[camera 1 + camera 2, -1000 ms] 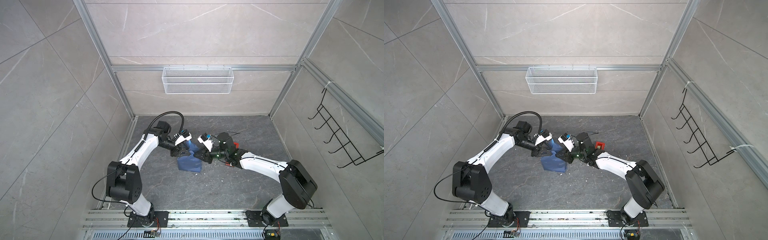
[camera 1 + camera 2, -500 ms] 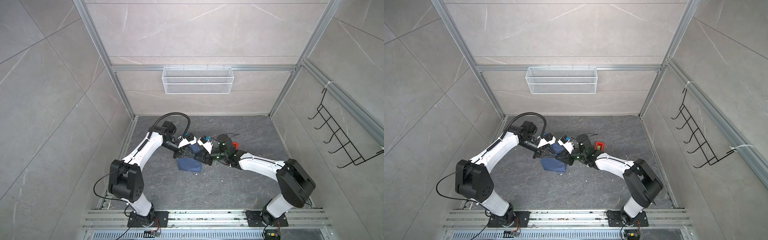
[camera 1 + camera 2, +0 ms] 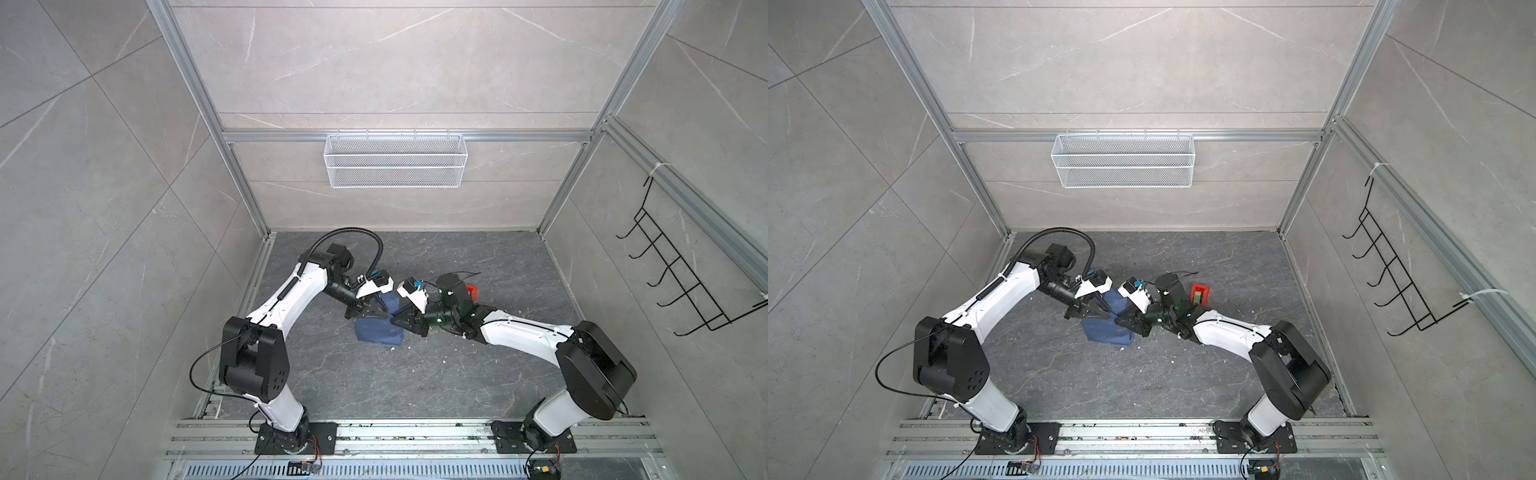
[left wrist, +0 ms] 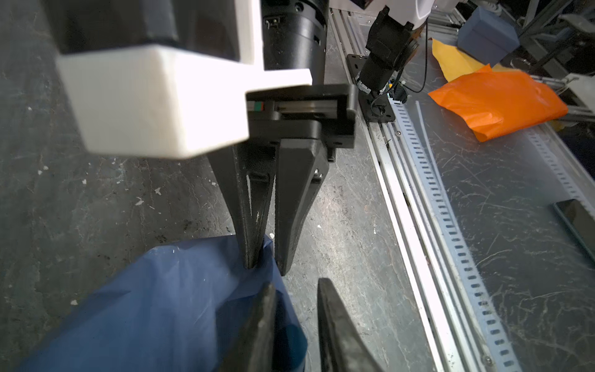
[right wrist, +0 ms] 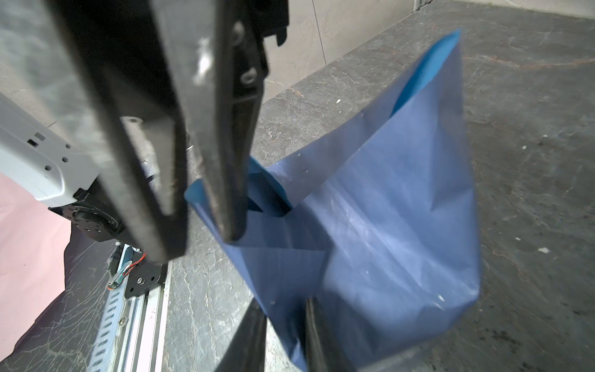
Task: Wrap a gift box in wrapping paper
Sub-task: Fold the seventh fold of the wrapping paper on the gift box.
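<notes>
Pouch of wrapping paper [image 5: 386, 225] between left gripper [image 5: 201, 246] and right gripper [image 4: 266, 269]

The wrapping paper [image 3: 376, 330] hides the gift box completely.

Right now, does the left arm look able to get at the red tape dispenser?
Probably not directly: the right arm's wrist sits between the left end effector, down at the wrapping paper, and the red tape dispenser just beyond it.
</notes>
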Action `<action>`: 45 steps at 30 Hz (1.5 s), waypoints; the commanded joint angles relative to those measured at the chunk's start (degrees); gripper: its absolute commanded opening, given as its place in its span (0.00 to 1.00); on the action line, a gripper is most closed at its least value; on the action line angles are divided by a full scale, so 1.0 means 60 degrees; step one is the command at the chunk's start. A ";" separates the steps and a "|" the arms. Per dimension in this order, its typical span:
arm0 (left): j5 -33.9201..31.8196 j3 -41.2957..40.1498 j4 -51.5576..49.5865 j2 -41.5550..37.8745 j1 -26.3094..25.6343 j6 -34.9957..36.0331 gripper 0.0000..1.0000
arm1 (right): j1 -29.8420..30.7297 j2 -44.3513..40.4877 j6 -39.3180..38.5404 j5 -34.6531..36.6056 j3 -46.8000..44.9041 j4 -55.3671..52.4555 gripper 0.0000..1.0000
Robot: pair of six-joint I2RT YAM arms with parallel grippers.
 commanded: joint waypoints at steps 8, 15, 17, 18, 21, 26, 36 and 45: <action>-0.0328 0.1809 -0.2089 0.1313 -0.0080 0.2270 0.32 | -0.0055 0.0562 -0.0206 -0.0262 0.0310 0.0270 0.13; -0.0799 0.1907 -0.1757 0.1631 -0.0073 0.2309 0.18 | -0.0209 0.0761 0.0041 -0.0421 0.0195 0.0645 0.09; -0.0818 0.1771 -0.1383 0.1646 -0.0075 0.2129 0.09 | -0.0210 0.0817 -0.0023 -0.0415 0.0185 0.0587 0.09; -0.0820 0.1723 -0.1198 0.1661 -0.0078 0.1981 0.04 | -0.0223 0.0823 0.0002 -0.0390 0.0170 0.0580 0.09; -0.0833 0.1659 -0.0899 0.1683 -0.0091 0.1583 0.00 | -0.0224 0.0764 0.0130 -0.0428 0.0090 0.0724 0.09; -0.1012 0.1378 -0.0367 0.1687 -0.0187 0.1077 0.00 | -0.0224 0.0569 0.0057 -0.0331 -0.0019 0.0562 0.10; -0.1903 0.1105 0.0589 0.1586 -0.0399 -0.0031 0.00 | -0.0486 -0.1406 0.0116 0.0611 -0.0836 0.0166 0.21; -0.3117 0.0426 0.1864 0.1290 -0.0641 -0.0871 0.00 | -0.0562 -0.1265 0.0873 0.0791 -0.1030 0.1156 0.20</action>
